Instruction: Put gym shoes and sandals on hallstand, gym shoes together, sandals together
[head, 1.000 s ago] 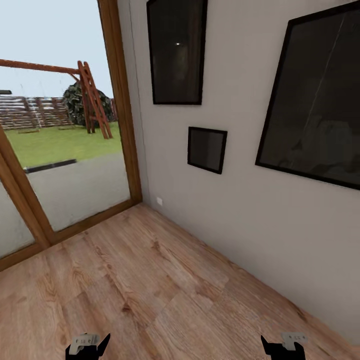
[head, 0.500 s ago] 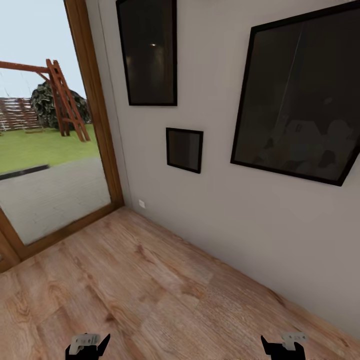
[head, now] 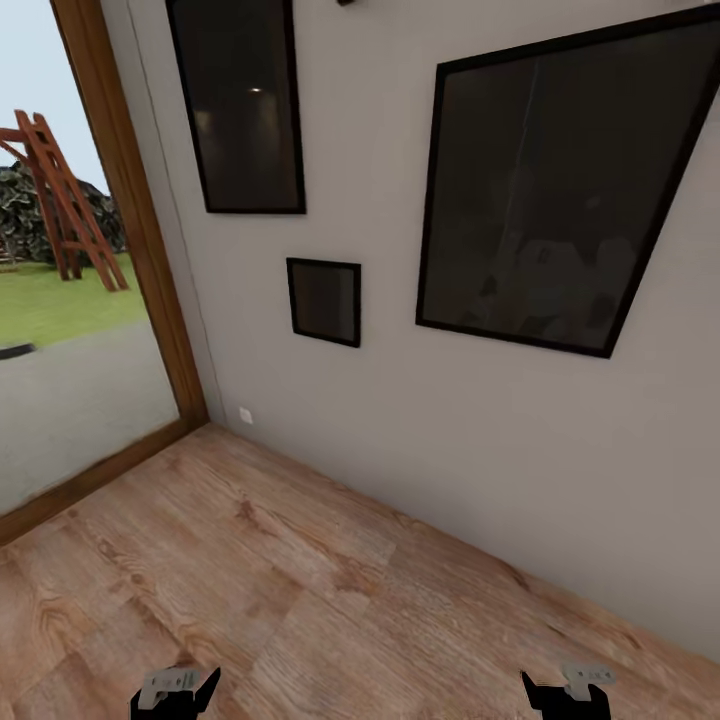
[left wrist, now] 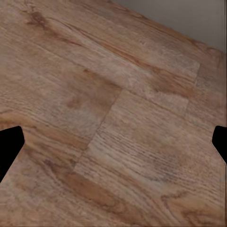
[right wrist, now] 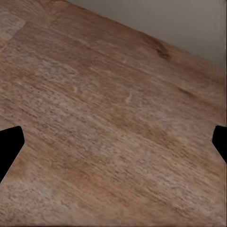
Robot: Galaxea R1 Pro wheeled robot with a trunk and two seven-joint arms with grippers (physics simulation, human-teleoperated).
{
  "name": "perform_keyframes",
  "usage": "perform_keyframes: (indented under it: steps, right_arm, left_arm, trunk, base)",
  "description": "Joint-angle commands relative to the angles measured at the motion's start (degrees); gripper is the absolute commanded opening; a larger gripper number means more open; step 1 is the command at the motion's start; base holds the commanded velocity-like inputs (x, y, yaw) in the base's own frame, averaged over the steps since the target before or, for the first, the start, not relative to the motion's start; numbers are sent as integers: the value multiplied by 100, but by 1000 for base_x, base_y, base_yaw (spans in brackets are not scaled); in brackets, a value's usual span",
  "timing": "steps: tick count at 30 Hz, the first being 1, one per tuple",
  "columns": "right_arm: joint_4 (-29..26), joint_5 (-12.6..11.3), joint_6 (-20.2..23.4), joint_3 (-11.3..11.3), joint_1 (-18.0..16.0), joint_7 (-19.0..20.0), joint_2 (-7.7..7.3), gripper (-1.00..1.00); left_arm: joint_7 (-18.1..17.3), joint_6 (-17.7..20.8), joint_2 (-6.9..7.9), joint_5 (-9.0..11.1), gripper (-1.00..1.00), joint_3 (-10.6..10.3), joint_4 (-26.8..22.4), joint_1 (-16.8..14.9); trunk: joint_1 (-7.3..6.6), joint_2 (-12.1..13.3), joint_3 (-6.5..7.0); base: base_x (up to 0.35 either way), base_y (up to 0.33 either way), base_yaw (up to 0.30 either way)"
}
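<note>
Our left pincer (head: pixel 178 690): it hangs low at the near edge of the head view; in its wrist view the two dark fingertips (left wrist: pixel 9 146) stand wide apart at the picture's sides, so we read it as spread open with nothing between them.
Our right pincer (head: pixel 566 690): it hangs low as well, its dark tips (right wrist: pixel 9 146) equally far apart, empty.
Under both pincers: bare light-brown wood-grain plank corridor floor (head: pixel 300 580), with the foot of the pale grey plaster wall (head: pixel 450 430) just beyond the fingers in each wrist view.
Ahead of the pincers: three black-framed dark glass pictures on that wall, a tall one (head: pixel 240 110), a small square one (head: pixel 324 301) and a large tilted one (head: pixel 560 190).
Off beyond the left pincer: a brown wooden door frame (head: pixel 125 210) around glass, with lawn and a red-brown wooden ladder frame (head: pixel 60 200) outside.
Task's things: we cannot place the shoes, the sandals or the rack from here; the stretch of floor near our pincers carries none of them.
Risk, wall: we judge it close; driving or swinging forward could knock a pincer or the base against it or the low frames.
Risk, search: with no target in sight, we may turn the wrong way and waste travel.
Risk, glass: drifting toward the left pincer's side could bring us into the door frame.
</note>
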Motion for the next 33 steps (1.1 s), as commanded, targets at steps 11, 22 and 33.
perform_keyframes:
  steps: [11,22,33]
  right_arm:
    - [9,-62,-19,43,-6,27,-1,100]
    - [9,-62,-19,44,-6,27,-1,100]
    - [9,-62,-19,45,-6,27,-1,100]
  left_arm:
    - [-55,6,1,60,100,15,3,3]
    - [-55,13,1,60,100,15,2,5]
    - [-59,5,1,61,100,15,2,5]
  trunk:
    - [-1,-2,17]
    - [-1,-2,39]
    - [-1,-2,62]
  base:
    - [-87,135,-258]
    - [-46,287,-258]
    - [113,302,-258]
